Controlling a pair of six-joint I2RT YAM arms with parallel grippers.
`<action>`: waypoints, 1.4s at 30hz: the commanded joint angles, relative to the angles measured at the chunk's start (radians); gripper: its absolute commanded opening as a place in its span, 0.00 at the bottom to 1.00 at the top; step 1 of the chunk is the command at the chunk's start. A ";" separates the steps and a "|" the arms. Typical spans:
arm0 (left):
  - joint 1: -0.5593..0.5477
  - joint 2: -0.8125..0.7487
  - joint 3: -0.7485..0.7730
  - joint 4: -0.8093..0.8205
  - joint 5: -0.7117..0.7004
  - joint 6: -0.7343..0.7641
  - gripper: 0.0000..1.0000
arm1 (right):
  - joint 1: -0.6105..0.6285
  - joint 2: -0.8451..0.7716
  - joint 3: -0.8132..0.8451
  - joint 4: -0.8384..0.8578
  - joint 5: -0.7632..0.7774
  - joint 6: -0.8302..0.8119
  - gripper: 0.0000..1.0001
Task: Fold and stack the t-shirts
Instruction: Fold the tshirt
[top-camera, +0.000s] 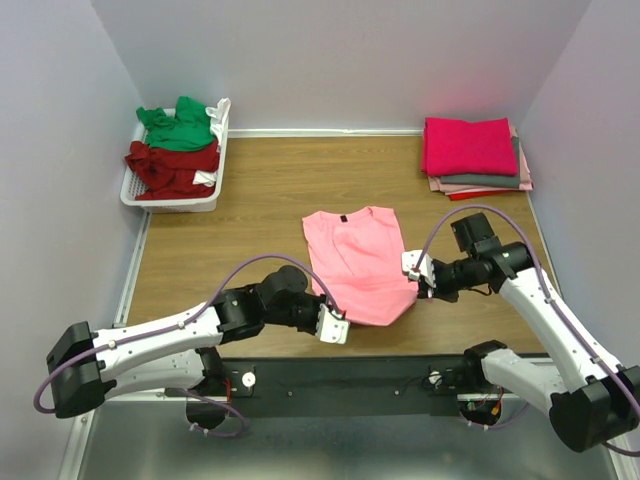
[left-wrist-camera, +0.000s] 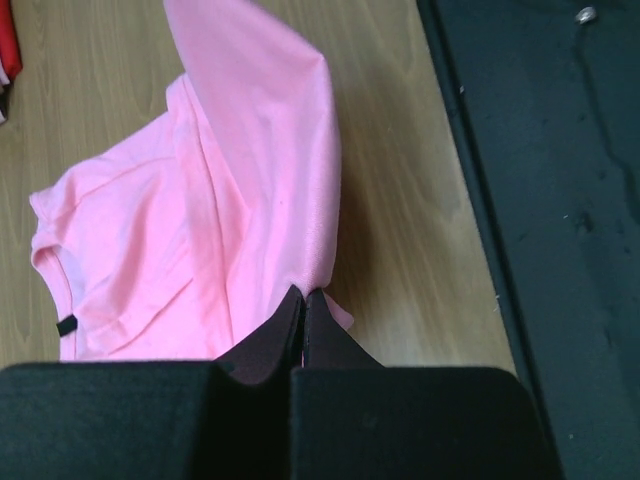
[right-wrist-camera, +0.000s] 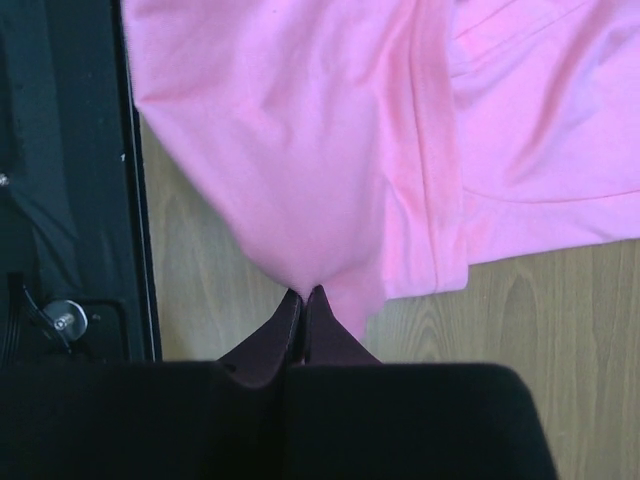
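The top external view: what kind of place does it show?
Probably a robot test booth, not a home: plain walls enclose a wooden table, with two bolted arms and a basket of shirts.

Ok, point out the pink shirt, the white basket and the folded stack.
pink shirt (top-camera: 355, 255), top view, middle of its chest
white basket (top-camera: 170, 203), top view, its near wall
folded stack (top-camera: 468, 145), top view, its top layer

The left arm (top-camera: 150, 345) lay low, stretched from 7 o'clock toward 3 o'clock, and the left gripper (top-camera: 335, 326) was pinched tight on a near corner of the pink t-shirt (top-camera: 355, 260). The right arm (top-camera: 545, 310) rose toward 11 o'clock and bent at the elbow, its forearm pointing to 9 o'clock. The right gripper (top-camera: 418, 272) was clamped on the same cloth.
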 joint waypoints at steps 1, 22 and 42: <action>-0.060 -0.039 -0.017 -0.020 -0.049 -0.065 0.00 | 0.004 -0.039 -0.010 -0.096 -0.031 -0.048 0.00; 0.264 -0.017 -0.043 0.212 -0.088 0.130 0.00 | 0.003 0.436 0.430 0.140 0.032 0.054 0.01; 0.567 0.282 0.072 0.441 0.043 0.238 0.00 | -0.033 0.831 0.750 0.312 0.062 0.188 0.00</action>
